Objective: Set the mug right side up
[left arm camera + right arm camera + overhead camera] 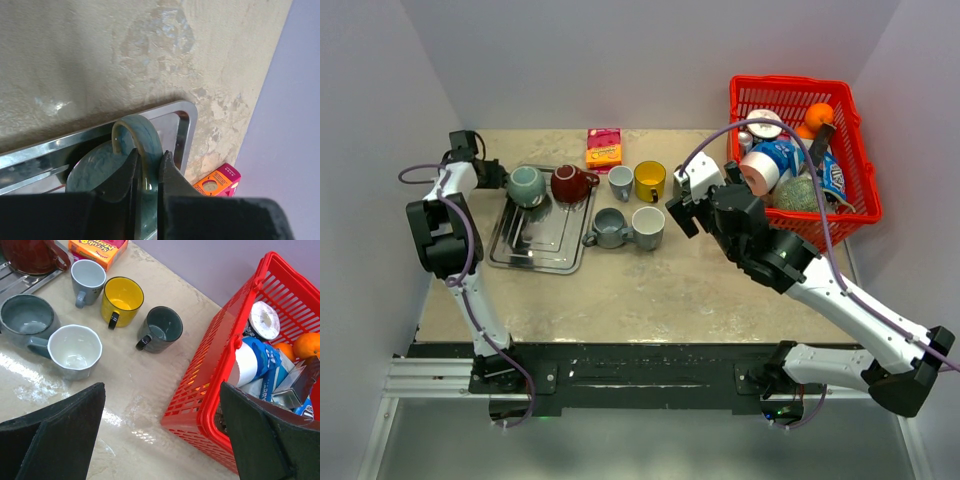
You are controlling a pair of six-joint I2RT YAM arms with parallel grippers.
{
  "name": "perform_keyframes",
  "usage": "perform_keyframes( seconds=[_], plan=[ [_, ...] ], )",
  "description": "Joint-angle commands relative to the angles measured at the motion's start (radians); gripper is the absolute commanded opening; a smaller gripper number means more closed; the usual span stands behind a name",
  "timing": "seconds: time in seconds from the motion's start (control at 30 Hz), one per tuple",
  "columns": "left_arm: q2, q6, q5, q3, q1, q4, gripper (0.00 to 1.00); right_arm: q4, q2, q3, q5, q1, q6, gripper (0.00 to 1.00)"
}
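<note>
Mug position, top view: the teal glazed ceramic mug (527, 185) sits base-up at the far left corner of the rectangular polished metal tray (545, 238), with the left gripper (500, 176) against its left side. A dark red glossy mug (570, 183) stands just beside it at the tray's far right corner. The right gripper (685, 203) hangs over the table between the loose mugs and the red plastic mesh basket (855, 170), holding nothing. Left wrist view: the left gripper (148, 167) is clenched on the mug's arched teal handle (140, 137), one finger on each face, above the tray's rim (186, 131). Right wrist view: the right gripper (162, 407) is spread wide and unloaded above bare tabletop; an upright yellow ceramic mug (121, 301), a white faceted mug (75, 351) and a dark grey-green mug (162, 329) stand beyond it.
</note>
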Motion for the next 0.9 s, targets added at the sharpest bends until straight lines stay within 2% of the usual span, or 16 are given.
perform_keyframes(
  seconds=[0.0, 0.27, 0.4, 0.53, 0.7, 0.8, 0.87],
  plan=[
    [0.004, 0.084, -0.012, 0.022, 0.002, 0.01, 0.0, -0.007, -0.034, 0.005, 0.005, 0.002, 0.035, 0.99],
    [-0.186, 0.254, 0.064, -0.124, -0.01, 0.159, 0.0, -0.007, -0.03, 0.024, -0.103, 0.002, 0.072, 0.99],
    [-0.294, 0.366, 0.153, -0.193, -0.019, 0.219, 0.0, 0.015, -0.023, 0.032, -0.183, 0.002, 0.113, 0.99],
    [-0.399, 0.518, 0.221, -0.231, -0.047, 0.202, 0.0, 0.026, 0.012, 0.067, -0.284, 0.002, 0.173, 0.99],
    [-0.543, 0.639, 0.31, -0.277, -0.087, 0.181, 0.0, 0.041, 0.065, 0.119, -0.363, 0.002, 0.235, 0.99],
    [-0.632, 0.673, 0.398, -0.325, -0.16, 0.259, 0.0, 0.072, 0.096, 0.14, -0.441, 0.002, 0.299, 0.99],
    [-0.65, 0.722, 0.408, -0.279, -0.255, 0.233, 0.0, 0.105, 0.119, 0.151, -0.496, 0.002, 0.316, 0.99]
  ],
)
